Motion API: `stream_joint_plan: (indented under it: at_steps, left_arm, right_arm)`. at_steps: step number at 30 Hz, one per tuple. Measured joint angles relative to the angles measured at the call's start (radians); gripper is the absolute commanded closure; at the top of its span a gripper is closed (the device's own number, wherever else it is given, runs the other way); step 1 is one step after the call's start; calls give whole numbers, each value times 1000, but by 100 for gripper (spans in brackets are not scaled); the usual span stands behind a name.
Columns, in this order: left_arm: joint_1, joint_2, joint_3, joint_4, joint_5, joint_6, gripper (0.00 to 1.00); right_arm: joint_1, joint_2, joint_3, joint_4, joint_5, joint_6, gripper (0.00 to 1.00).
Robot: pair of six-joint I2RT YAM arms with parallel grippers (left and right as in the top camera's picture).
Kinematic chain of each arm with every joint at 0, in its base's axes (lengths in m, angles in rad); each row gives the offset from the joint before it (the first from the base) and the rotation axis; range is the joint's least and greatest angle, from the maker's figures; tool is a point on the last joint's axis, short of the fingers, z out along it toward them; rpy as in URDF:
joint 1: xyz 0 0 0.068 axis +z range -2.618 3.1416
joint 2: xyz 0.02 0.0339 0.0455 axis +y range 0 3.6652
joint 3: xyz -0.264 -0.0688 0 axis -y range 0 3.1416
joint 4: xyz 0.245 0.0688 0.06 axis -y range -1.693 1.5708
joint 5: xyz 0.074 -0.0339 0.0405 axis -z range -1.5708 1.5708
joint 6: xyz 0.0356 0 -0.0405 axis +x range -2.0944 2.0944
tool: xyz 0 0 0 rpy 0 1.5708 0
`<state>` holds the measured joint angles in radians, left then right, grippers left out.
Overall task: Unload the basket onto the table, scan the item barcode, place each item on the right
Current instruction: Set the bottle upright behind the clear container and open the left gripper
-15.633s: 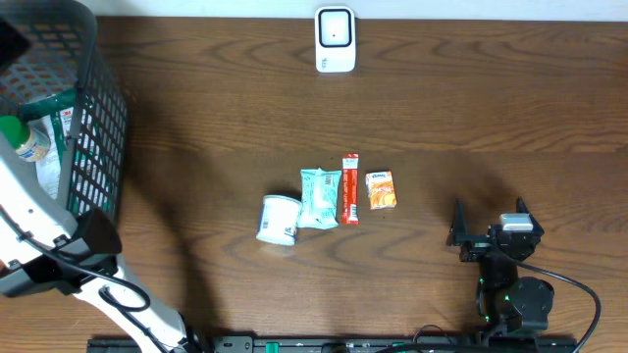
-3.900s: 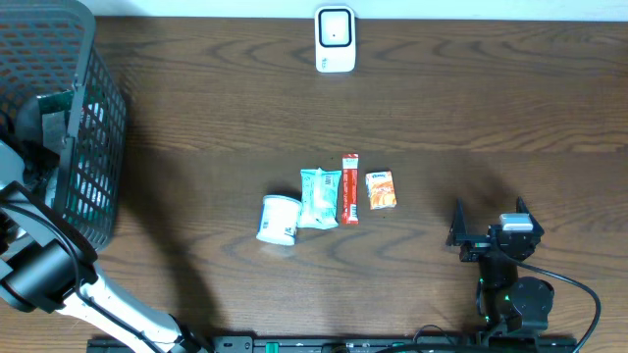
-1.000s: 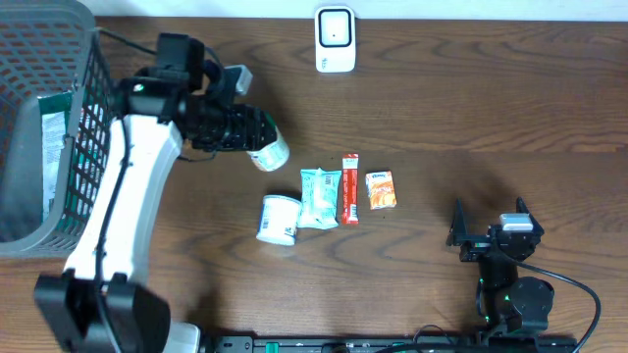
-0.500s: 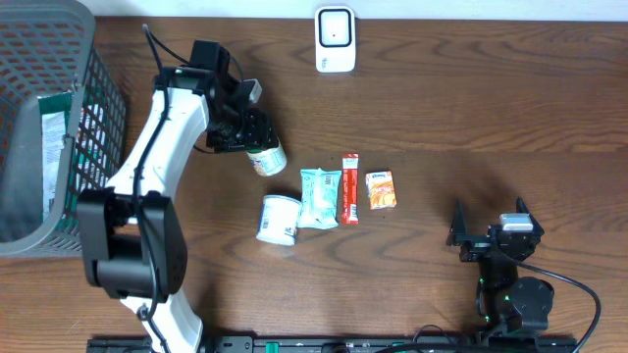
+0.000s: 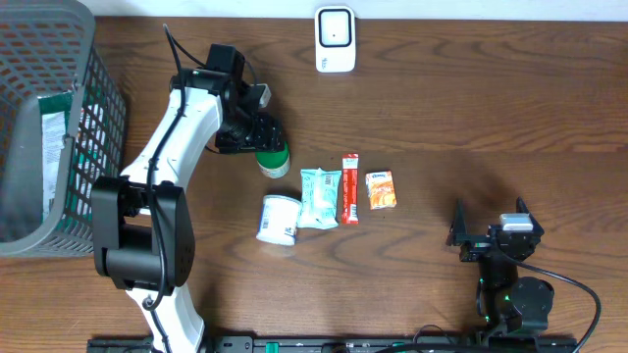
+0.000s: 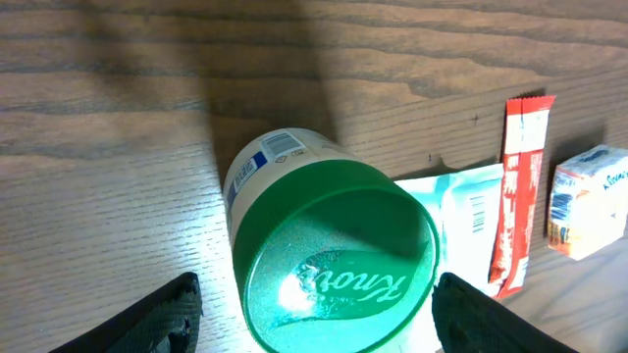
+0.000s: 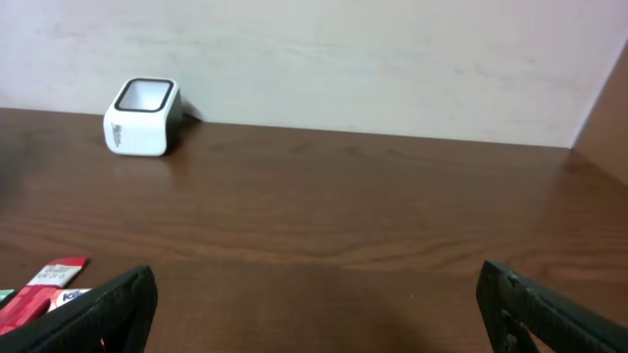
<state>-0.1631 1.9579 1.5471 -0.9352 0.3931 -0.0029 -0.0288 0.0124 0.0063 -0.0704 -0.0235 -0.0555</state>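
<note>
Left arm bent over the jar, right arm parked

Overhead: the left arm reaches up the frame and bends right, with the left gripper (image 5: 265, 140) angled down over the green-lidded jar (image 5: 275, 163). The jar sits on the table, below-left of the scanner (image 5: 335, 39). The right gripper (image 5: 489, 221) is at the lower right. Left wrist: the fingers (image 6: 167, 314) are spread either side of the lid, not pinching it. Right wrist: jaws wide apart, holding nothing.

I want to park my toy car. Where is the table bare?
Most room is the bare table right of the scanner and past the orange box. A strip also lies between the scanner and the red stick. The middle is crowded: jar, cup and packet sit close together.
</note>
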Motion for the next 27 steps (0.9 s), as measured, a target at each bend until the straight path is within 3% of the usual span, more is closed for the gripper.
stream_joint_plan:
  at_steps: [16, 21, 27]
  left_arm:
    - [0, -71, 23, -18, -40, -27, 16]
    - [3, -246, 126, -25, -164, -62, 15]
    - [83, -496, 215, 29, -414, -127, 11]
  right_arm:
    - [0, 0, 0, 0, 0, 0, 1]
    - [0, 0, 0, 0, 0, 0, 1]
    - [0, 0, 0, 0, 0, 0, 1]
